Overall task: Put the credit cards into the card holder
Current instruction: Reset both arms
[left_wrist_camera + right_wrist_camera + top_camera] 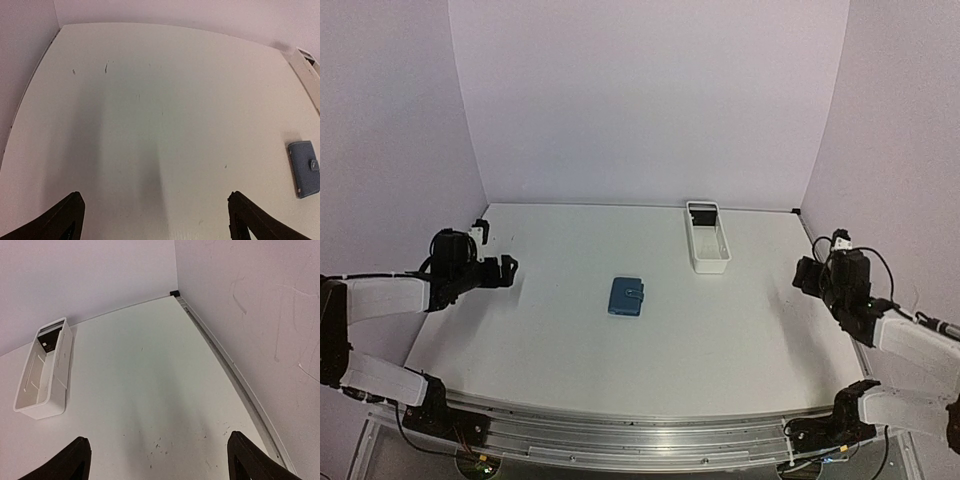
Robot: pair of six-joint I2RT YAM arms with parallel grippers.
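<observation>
The blue card holder [626, 296] lies closed on the white table near the middle, strap and snap facing up. It also shows at the right edge of the left wrist view [305, 168]. No credit card shows clearly; only faint pale outlines lie on the floor of the white tray [60, 370]. My left gripper [510, 268] hovers open and empty over the left side of the table, well left of the card holder; in its wrist view the gripper [155, 200] has bare table between its fingers. My right gripper [800, 275] is open and empty at the right side [158, 440].
The long white tray [709, 265] stands at the back, right of centre, with a dark piece [49, 342] at its far end. Pale walls close in the back and both sides. A metal rail runs along the table's right edge [235, 370].
</observation>
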